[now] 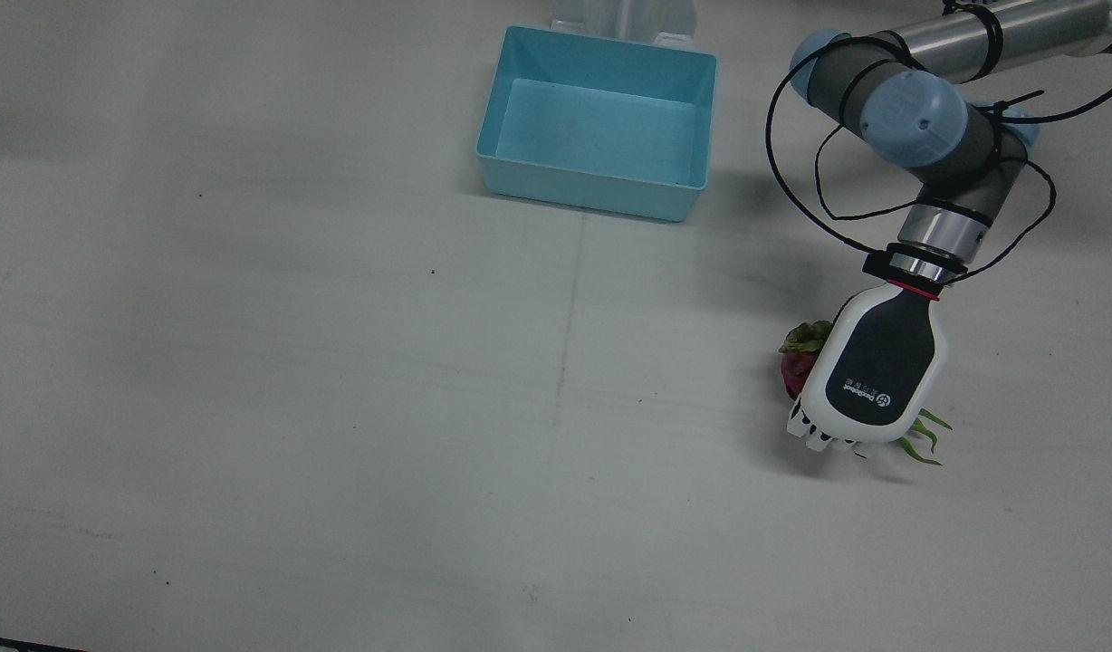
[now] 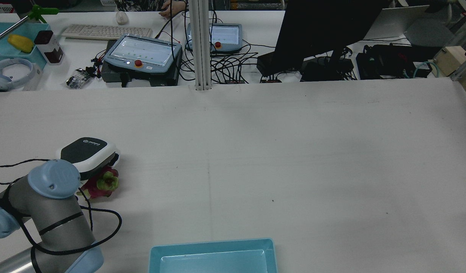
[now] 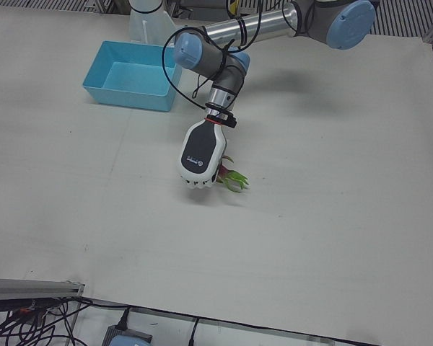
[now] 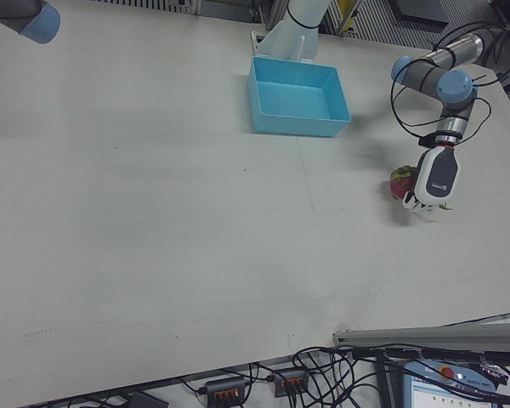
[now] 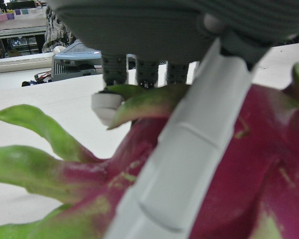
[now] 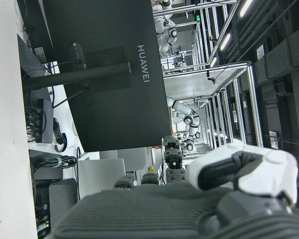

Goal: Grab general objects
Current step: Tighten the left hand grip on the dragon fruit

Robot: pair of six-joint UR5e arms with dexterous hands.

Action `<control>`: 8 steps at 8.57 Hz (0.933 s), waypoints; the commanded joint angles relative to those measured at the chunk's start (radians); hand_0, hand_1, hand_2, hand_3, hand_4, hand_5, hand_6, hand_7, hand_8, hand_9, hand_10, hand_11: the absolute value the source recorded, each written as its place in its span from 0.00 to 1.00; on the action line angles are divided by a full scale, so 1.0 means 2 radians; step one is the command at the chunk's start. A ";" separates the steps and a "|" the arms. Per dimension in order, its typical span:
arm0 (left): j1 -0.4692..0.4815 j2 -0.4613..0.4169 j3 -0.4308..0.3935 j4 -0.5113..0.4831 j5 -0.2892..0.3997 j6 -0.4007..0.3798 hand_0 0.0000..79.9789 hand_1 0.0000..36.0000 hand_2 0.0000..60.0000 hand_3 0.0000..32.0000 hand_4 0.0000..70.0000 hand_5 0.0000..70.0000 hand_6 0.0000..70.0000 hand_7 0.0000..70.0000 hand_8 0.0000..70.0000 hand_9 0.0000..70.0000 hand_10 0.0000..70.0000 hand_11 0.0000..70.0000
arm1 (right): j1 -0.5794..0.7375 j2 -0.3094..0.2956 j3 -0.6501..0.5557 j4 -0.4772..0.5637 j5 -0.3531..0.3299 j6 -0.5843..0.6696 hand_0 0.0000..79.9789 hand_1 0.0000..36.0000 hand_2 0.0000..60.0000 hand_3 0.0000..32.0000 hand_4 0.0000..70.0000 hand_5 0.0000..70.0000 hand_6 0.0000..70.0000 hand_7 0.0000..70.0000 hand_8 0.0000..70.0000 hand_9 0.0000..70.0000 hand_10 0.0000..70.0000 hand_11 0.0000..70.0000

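We are working over a wide white table point(image 1: 339, 407), and off to the side of our left hand, toward the pedestals, a blue bin point(image 1: 599, 122) is sitting empty. The left arm point(image 1: 927, 136) is reaching out over its half of the table, while the right arm is barely showing, at a corner of the right-front view, well away from the fruit.

Our left hand point(image 1: 873, 376) is lying palm-down directly over the dragon fruit point(image 1: 799, 360), which is resting on the table beneath it. The fruit's long axis seems to be running across the palm: the red body with its green stub is poking out on one side of the hand, and the green leaf tips point(image 1: 925, 439) are sticking out on the other.

In the left hand view, one white finger point(image 5: 189, 164) is pressing along the red skin, and other fingertips point(image 5: 107, 105) are curling over the leaves. We are judging the hand half-closed around the fruit, touching it, though a firm, lifted hold is not yet evident.

The right hand point(image 6: 189, 209) is holding nothing we can see; how far it is spread we cannot tell.
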 commanded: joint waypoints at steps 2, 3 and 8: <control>-0.001 -0.018 -0.032 0.032 0.010 -0.002 1.00 1.00 1.00 0.00 0.36 1.00 0.86 1.00 0.99 1.00 1.00 1.00 | 0.000 0.000 0.000 0.000 0.000 0.000 0.00 0.00 0.00 0.00 0.00 0.00 0.00 0.00 0.00 0.00 0.00 0.00; -0.003 -0.042 -0.031 0.042 0.037 -0.002 1.00 1.00 1.00 0.00 0.35 1.00 0.86 1.00 0.99 1.00 1.00 1.00 | 0.000 0.000 0.000 0.000 0.000 0.000 0.00 0.00 0.00 0.00 0.00 0.00 0.00 0.00 0.00 0.00 0.00 0.00; -0.004 -0.155 -0.030 0.113 0.136 -0.004 1.00 1.00 1.00 0.00 0.38 1.00 0.89 1.00 1.00 1.00 1.00 1.00 | 0.000 0.000 0.000 0.000 0.000 0.000 0.00 0.00 0.00 0.00 0.00 0.00 0.00 0.00 0.00 0.00 0.00 0.00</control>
